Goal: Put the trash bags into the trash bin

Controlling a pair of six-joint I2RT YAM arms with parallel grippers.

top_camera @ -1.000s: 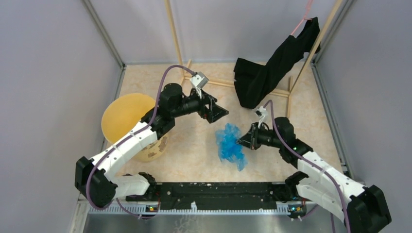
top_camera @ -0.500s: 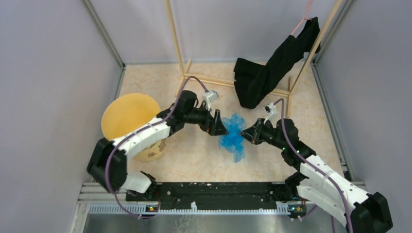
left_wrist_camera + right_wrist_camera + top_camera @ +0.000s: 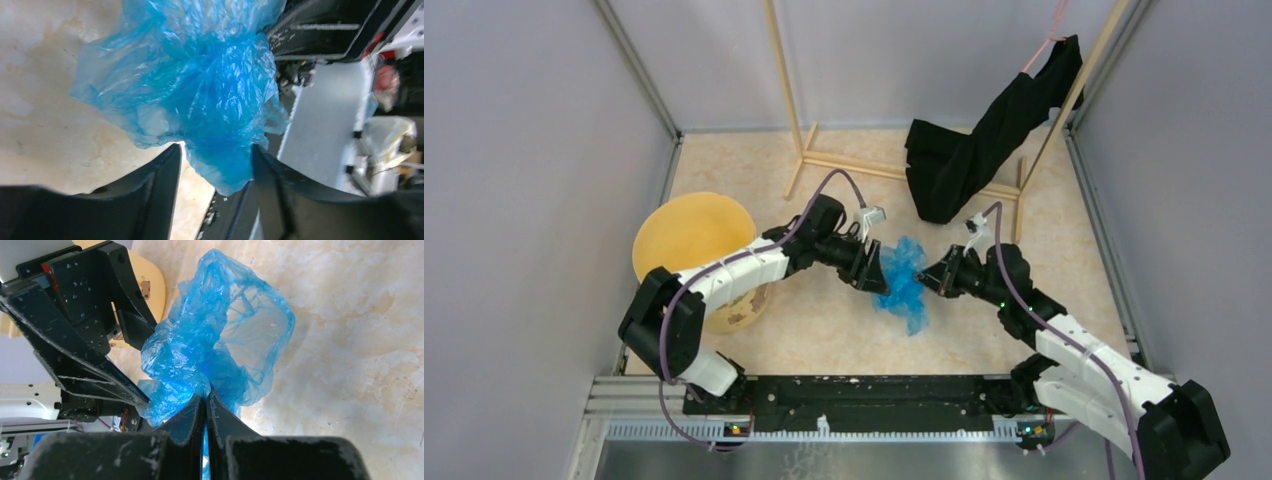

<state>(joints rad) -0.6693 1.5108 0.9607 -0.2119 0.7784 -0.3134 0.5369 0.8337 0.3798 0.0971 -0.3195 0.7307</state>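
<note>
trash bag (image 3: 904,270) pinched in the closed right hand (image 3: 206,396); left hand (image 3: 216,156) open around its hanging fold.

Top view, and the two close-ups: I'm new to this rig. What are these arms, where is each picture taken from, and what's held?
Two robot arms are bolted at the table's near edge. The top view looks down from above and behind them; the other two pictures come from a camera on each wrist. The right gripper is pinched shut on a blue bag between the arms. The left gripper is open, its fingers on either side of the bag's end. The yellow bin stands at left. A black garment hangs on a rack behind.
</note>
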